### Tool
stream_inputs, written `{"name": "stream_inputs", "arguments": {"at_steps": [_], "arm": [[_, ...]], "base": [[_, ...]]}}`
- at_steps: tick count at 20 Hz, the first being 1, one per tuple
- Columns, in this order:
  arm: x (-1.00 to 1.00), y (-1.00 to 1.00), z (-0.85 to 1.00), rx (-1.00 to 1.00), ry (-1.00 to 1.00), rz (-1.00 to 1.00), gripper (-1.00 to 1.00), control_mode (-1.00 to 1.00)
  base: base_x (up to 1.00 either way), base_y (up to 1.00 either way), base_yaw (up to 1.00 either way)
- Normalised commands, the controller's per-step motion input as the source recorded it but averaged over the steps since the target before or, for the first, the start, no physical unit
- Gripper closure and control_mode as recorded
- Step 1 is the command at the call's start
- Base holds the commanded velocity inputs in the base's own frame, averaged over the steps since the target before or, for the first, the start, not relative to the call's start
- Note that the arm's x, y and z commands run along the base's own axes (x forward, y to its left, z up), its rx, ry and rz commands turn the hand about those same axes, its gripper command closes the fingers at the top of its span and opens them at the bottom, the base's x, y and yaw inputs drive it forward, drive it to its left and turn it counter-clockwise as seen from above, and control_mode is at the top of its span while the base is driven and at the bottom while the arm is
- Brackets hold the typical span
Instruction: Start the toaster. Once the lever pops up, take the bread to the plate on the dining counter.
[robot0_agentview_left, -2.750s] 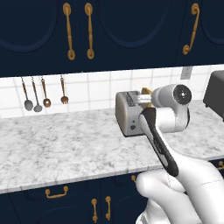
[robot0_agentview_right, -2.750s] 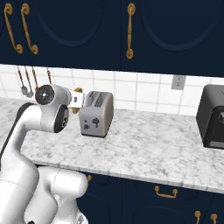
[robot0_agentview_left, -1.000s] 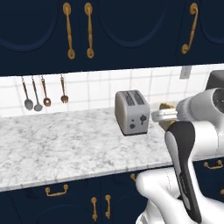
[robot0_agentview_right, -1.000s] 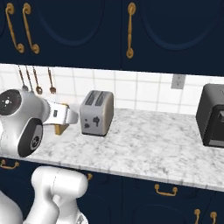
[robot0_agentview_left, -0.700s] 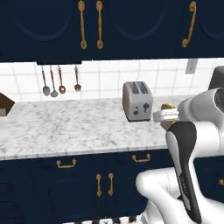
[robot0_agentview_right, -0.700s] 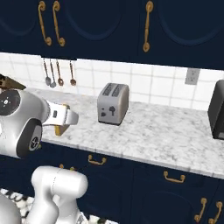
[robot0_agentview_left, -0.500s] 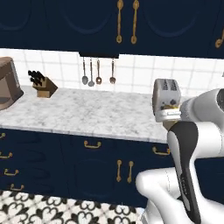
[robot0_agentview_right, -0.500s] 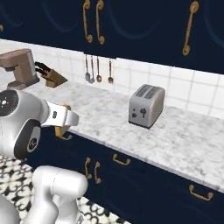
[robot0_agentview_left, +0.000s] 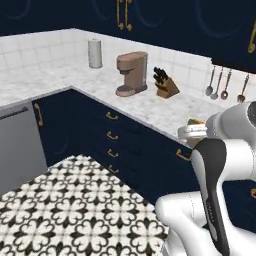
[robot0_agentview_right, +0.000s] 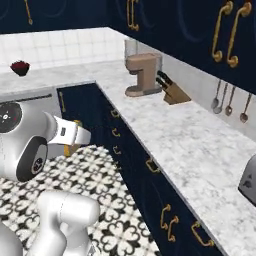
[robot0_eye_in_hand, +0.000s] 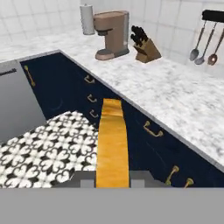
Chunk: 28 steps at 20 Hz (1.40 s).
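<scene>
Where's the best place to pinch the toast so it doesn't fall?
By its flat faces, near one end, as the tool does now: shut on the bread, a finger on either side. The slice is thin and flat and juts straight out in front, so a pinch on its flat faces suits it.

A brown coffee maker (robot0_agentview_left: 132, 73) stood on a white-grey marbled worktop (robot0_agentview_left: 150, 105) in the corner of the kitchen; a wooden knife block (robot0_agentview_left: 165, 84) sat just beside it; a paper towel roll (robot0_agentview_left: 95, 53) stood upright further along the wall; spoons and ladles (robot0_agentview_left: 226, 86) hung against white tiles; navy cabinets with gold handles (robot0_agentview_left: 112, 136) ran below; the floor (robot0_agentview_left: 70, 200) was patterned in black and white.
</scene>
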Motion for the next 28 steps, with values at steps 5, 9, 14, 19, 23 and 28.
{"name": "stream_inputs", "arguments": {"at_steps": [5, 9, 14, 19, 23, 28], "arm": [[0.0, 0.0, 0.0, 0.0, 0.0, 0.0, 1.0, 1.0], [0.0, 0.0, 0.0, 0.0, 0.0, 0.0, 1.0, 1.0], [0.0, 0.0, 0.0, 0.0, 0.0, 0.0, 1.0, 1.0], [0.0, 0.0, 0.0, 0.0, 0.0, 0.0, 1.0, 1.0], [0.0, 0.0, 0.0, 0.0, 0.0, 0.0, 1.0, 1.0], [0.0, 0.0, 0.0, 0.0, 0.0, 0.0, 1.0, 1.0]], "base": [[-0.09, 0.0, 1.0], [-0.1, 0.0, 1.0], [-0.14, 0.0, 1.0], [-0.13, 0.0, 1.0], [-0.11, 0.0, 1.0], [-0.03, 0.0, 1.0]]}}
